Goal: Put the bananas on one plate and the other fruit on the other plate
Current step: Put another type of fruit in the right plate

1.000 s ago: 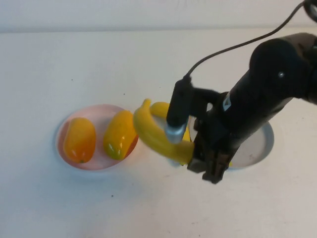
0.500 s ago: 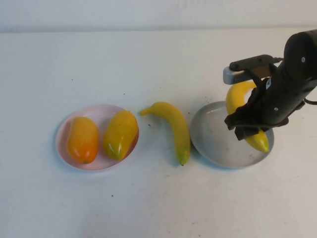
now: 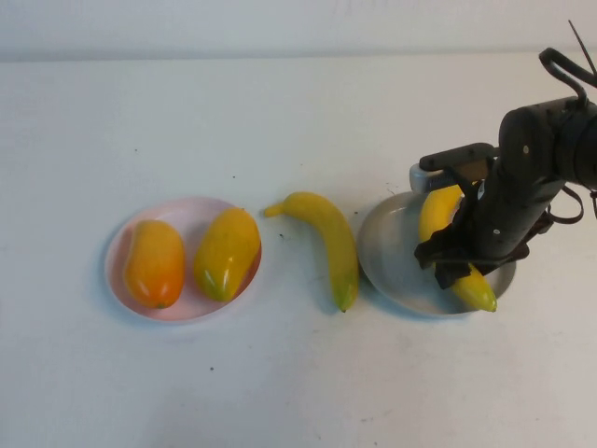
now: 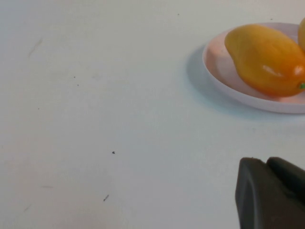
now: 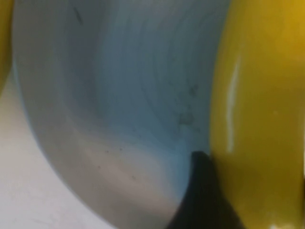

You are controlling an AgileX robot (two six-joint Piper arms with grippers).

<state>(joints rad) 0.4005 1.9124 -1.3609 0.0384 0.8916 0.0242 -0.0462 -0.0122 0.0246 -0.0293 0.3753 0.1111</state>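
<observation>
My right gripper (image 3: 459,259) is opening and letting go of one banana (image 3: 438,213) on the grey-blue plate (image 3: 392,245). In the right wrist view, one dark finger (image 5: 202,191) is beside the banana (image 5: 257,105) on the plate (image 5: 124,95). The second banana (image 3: 328,241) lies on the table between the two plates. The orange fruit (image 3: 152,263) and the yellow fruit (image 3: 225,252) lie on the pale pink plate (image 3: 116,241). My left gripper (image 4: 268,164) is shut and empty, over bare table beside the pink plate (image 4: 221,76) and the orange fruit (image 4: 267,59).
The white table (image 3: 280,112) stretches behind and in front of the plates. The right arm's cable (image 3: 560,61) loops at the far right edge.
My right gripper carried the banana from the middle of the table over to the grey-blue plate and lowered it there. The other banana, first hidden behind the arm, lies still.
</observation>
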